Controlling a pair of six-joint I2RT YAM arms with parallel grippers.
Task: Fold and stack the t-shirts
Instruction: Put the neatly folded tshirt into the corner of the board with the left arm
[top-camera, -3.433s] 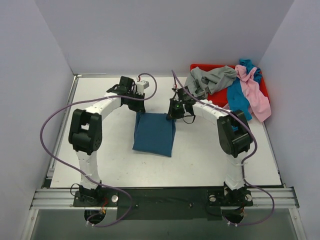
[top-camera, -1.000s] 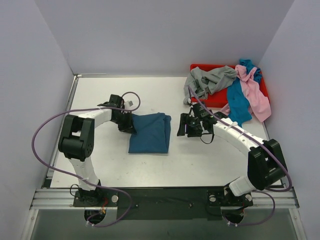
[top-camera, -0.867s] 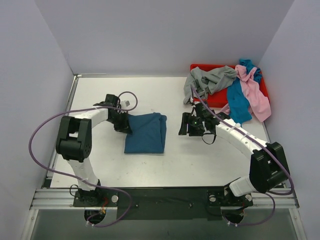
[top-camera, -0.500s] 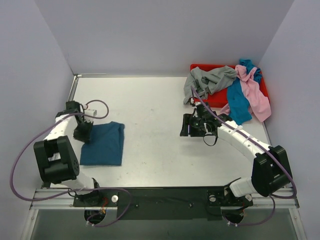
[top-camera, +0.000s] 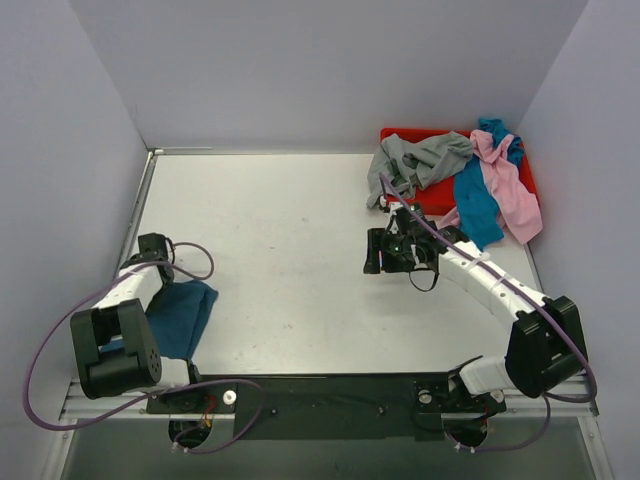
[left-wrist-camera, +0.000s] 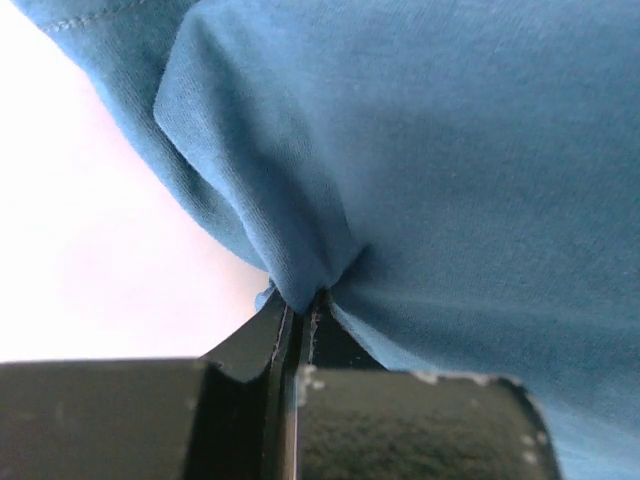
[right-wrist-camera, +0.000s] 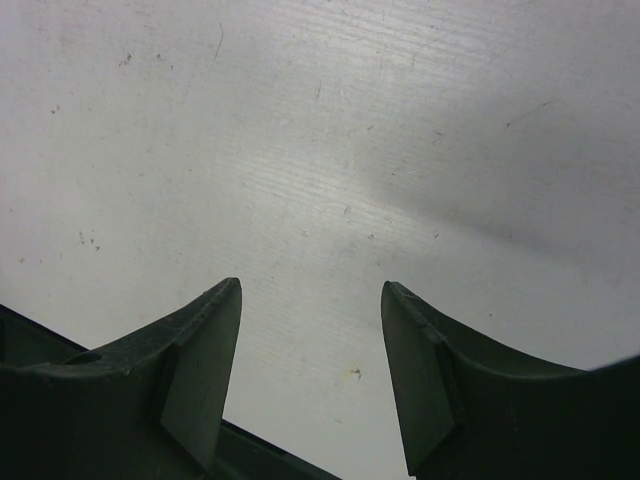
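The folded dark teal-blue t-shirt (top-camera: 185, 315) lies at the near left corner of the table, partly under my left arm. My left gripper (top-camera: 165, 288) is shut on a pinch of its edge. In the left wrist view the cloth (left-wrist-camera: 450, 150) fills the frame and bunches into the shut left gripper (left-wrist-camera: 303, 300). My right gripper (top-camera: 372, 252) hovers open over bare table right of centre, and the right wrist view shows the right gripper (right-wrist-camera: 312, 290) with nothing between its fingers. A grey t-shirt (top-camera: 420, 160), a pink one (top-camera: 510, 185) and a turquoise one (top-camera: 475, 205) are heaped at the back right.
A red tray (top-camera: 400, 134) sits under the heap at the back right corner. Walls close the table on the left, back and right. A metal rail (top-camera: 140, 215) runs along the left edge. Purple cables loop off both arms.
My left arm has dragged the folded teal shirt from the table's middle to the near left corner, still gripping it. The right gripper has moved to the right and opened.
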